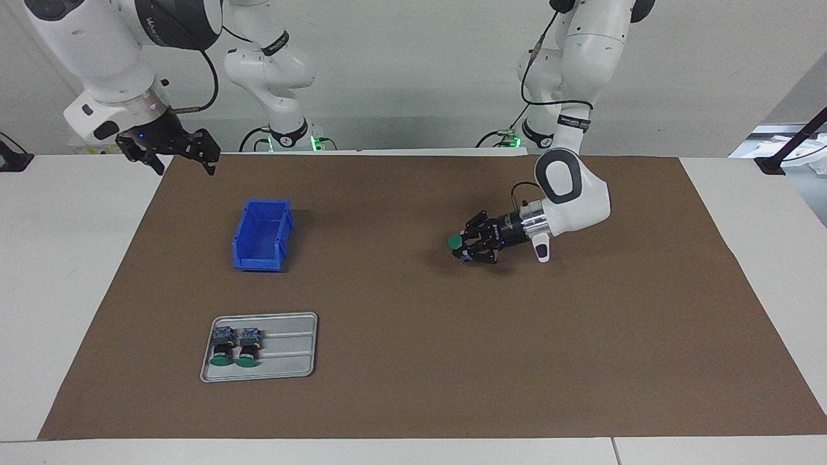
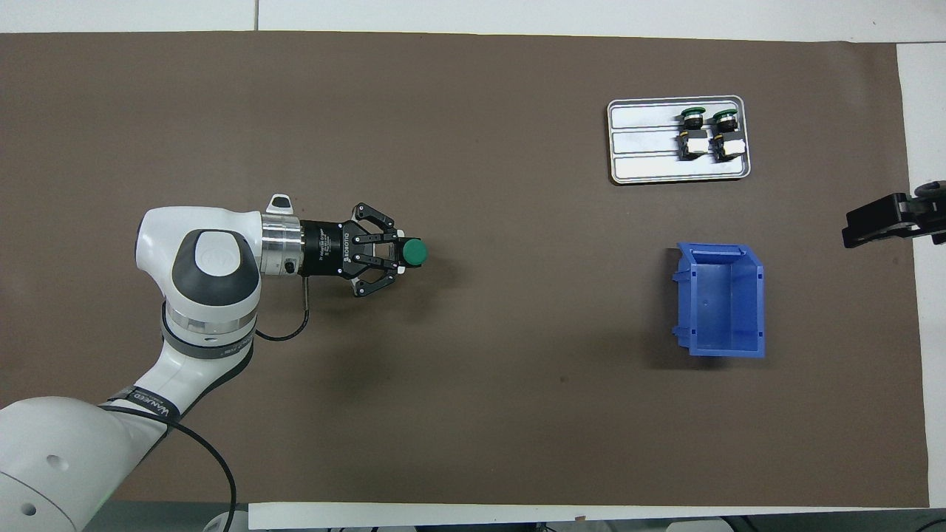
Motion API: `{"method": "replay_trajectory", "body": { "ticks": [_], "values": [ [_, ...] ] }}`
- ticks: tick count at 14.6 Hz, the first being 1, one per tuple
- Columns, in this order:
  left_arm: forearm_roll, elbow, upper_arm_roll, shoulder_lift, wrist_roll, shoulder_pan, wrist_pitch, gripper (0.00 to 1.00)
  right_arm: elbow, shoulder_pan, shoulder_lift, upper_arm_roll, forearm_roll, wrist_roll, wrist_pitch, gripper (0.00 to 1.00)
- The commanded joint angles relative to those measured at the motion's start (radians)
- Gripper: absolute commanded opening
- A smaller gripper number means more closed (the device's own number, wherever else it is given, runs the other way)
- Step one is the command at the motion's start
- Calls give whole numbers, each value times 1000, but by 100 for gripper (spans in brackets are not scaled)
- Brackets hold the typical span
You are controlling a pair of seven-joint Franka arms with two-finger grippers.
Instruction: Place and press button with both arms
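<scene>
Meanwhile, seen from across the table, the left gripper [image 1: 466, 244] is hanging low over the brown mat [image 1: 413, 387] toward its own arm's end, its fingers closing around the black body of the button [image 1: 455, 243], whose green cap is pointing outward past the fingertips toward the middle of the table. Well apart from it, the right gripper [image 1: 169, 150] is waiting in the air over the mat's corner at the right arm's end, its fingers spread wide and carrying nothing. Between the two grippers, closer to the right one, a blue bin [image 1: 261, 236] is sitting empty, and a grey tray [image 1: 284, 349] is keeping two more buttons [image 1: 234, 345] side by side.

From overhead, the left gripper [image 2: 395, 253] is lying level, wrist turned sideways, clamping the button [image 2: 414, 253] with the cap leading. The blue bin [image 2: 720, 301] and the grey tray [image 2: 643, 140] are lying well ahead of the fingertips; only the tip of the right gripper [image 2: 883, 219] is showing at the edge.

By the look of it, the carrying step is under way, with placing not yet done. The next move is likely calling for the left arm to bring the button toward the right arm's reach and steady it, cap exposed, so the right gripper can come across and press squarely on the green cap without knocking it out of the grip.
</scene>
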Motion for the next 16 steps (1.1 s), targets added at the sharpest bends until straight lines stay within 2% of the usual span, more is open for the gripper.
{"method": "replay_trajectory", "body": {
  "ticks": [1,8,16],
  "values": [
    [-116,-45,2,-4,69,5,-47,0,-3,-9,-9,4,8,-20,-11,99],
    [-169,-39,4,42,194,37,-139,0,-3,-9,-9,4,8,-20,-11,99],
    [-248,-39,2,81,224,36,-147,0,-3,-9,-9,4,8,-20,-11,99]
  ]
}}
